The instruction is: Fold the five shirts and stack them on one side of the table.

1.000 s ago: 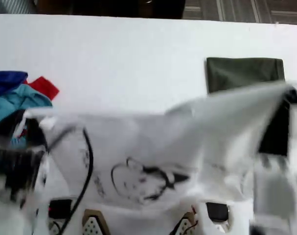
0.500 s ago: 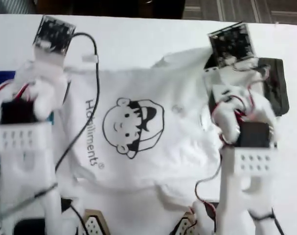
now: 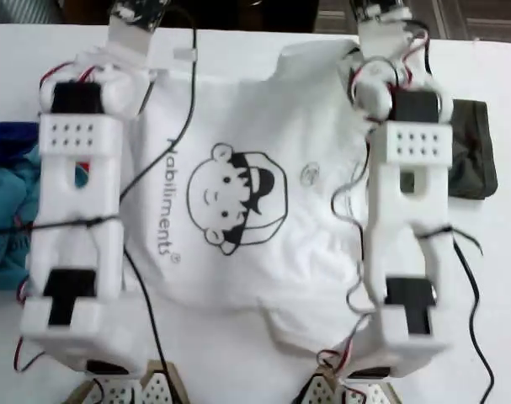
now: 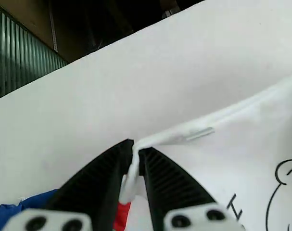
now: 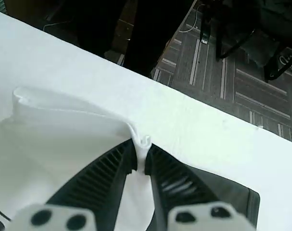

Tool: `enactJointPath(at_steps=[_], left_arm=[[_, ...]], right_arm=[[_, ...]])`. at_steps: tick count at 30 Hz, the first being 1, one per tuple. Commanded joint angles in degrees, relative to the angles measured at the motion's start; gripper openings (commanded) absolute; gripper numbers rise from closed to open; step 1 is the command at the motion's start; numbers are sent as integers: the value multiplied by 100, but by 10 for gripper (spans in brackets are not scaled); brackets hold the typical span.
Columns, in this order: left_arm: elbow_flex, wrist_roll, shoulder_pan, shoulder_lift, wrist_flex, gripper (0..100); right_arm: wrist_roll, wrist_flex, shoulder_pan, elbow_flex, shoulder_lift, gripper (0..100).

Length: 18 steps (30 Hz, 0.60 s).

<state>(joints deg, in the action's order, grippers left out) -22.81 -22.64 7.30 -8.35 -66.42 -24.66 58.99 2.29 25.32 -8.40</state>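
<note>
One white shirt [image 3: 255, 210] lies at table [image 3: 255, 46] ctr, spread 12 to 6. Left gripper [image 4: 134, 147] & right gripper [image 5: 142, 144] each clamp a far corner at 12, arms equally near; fold likely pulls toward 6. Green folded shirt [image 3: 474, 156] at 3, unfolded pile [image 3: 7, 202] at 9

The high camera hangs over the table [image 3: 491, 76] and looks steeply down, with the arm bases at 6 o'clock and the far edge at 12. Each wrist camera sits close behind its own fingers and looks along them toward that far edge: past the left gripper [image 4: 135, 149] to a dark room, past the right gripper [image 5: 142, 150] to floor [image 5: 232, 72]. All three share the far hem of the white shirt [image 3: 263, 126]. The green shirt [image 3: 474, 160] at 3 o'clock is shared with the right wrist view.
</note>
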Motion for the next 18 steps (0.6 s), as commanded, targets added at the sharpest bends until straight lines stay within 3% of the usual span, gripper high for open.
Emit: enactJointPath(at_steps=[1, 8, 18], left_arm=[[-1314, -44, -18, -695, -440, 25], [-2853, -26, 35, -2180, -1371, 25], [-3503, -26, 53, -3464, -2681, 25]], right_arm=[[35, 602, 22, 1565, -690, 19], [35, 1341, 22, 3068, -1701, 19], [44, 2369, 22, 3262, -2185, 19]])
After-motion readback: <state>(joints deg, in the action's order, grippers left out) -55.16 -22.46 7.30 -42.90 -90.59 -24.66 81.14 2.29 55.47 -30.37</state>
